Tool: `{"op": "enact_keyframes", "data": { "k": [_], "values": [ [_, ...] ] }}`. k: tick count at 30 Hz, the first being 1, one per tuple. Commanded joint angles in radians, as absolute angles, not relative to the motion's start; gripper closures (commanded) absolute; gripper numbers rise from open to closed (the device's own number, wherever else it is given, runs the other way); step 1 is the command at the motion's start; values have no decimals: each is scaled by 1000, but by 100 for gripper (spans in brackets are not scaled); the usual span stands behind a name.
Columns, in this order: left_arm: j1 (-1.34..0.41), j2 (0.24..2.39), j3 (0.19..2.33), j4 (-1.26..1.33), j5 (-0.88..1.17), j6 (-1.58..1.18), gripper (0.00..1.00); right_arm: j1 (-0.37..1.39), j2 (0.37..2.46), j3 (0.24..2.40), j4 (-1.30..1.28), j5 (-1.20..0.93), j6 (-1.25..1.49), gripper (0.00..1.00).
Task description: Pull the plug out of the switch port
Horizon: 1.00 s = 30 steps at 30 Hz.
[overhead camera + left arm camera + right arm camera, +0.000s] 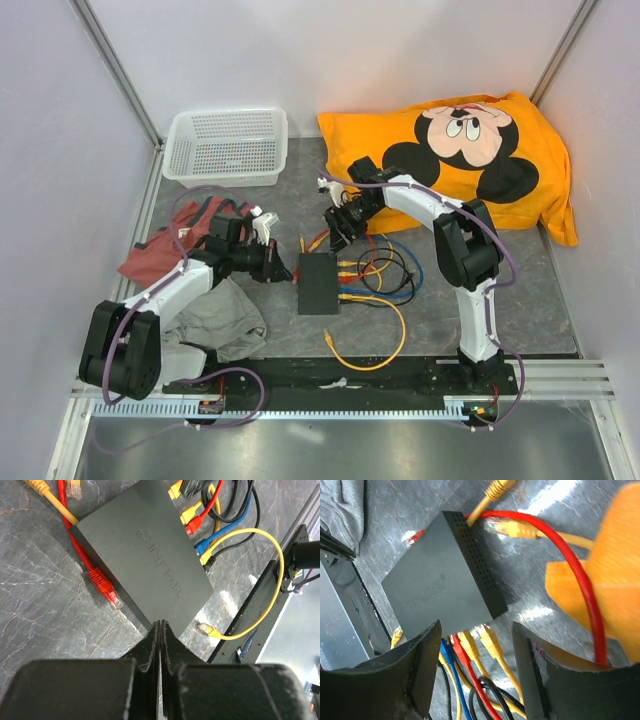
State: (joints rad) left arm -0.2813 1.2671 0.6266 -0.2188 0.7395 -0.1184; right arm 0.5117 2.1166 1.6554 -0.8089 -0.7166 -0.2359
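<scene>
The switch [318, 283] is matte black, with a yellow plug [187, 515], a red plug [194, 526] and a blue plug [202, 545]. The table [540, 300] is veined grey, the pillow [370, 135] orange with a cartoon-mouse print, the basket [225, 145] white.

You are seeing a white basket [226, 145] sitting beside an orange pillow [520, 190] at the back, with a red cloth [160, 252] and a grey cloth [215, 320] lying at the left.

A: Walls [50, 150]?
B: Plain white, with aluminium posts [120, 75] in both back corners.
A: Counter [540, 300]?
B: Grey marbled top with soft glare patches. A brushed metal sheet [330, 450] runs along the near edge.
</scene>
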Motion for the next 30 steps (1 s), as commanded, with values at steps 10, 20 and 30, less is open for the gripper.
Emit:
{"op": "enact_keyframes", "data": {
  "k": [10,20,30],
  "values": [
    [-362,1443,727,-199,663,-104,98,465,2148,1623,-899,-804,-325,39],
    [-367,1517,770,-262,450,-184,98,457,2198,1620,-884,-779,-276,44],
    [-379,1523,781,-268,445,-176,98,457,2226,1647,-859,-778,-232,44]
  ]
}}
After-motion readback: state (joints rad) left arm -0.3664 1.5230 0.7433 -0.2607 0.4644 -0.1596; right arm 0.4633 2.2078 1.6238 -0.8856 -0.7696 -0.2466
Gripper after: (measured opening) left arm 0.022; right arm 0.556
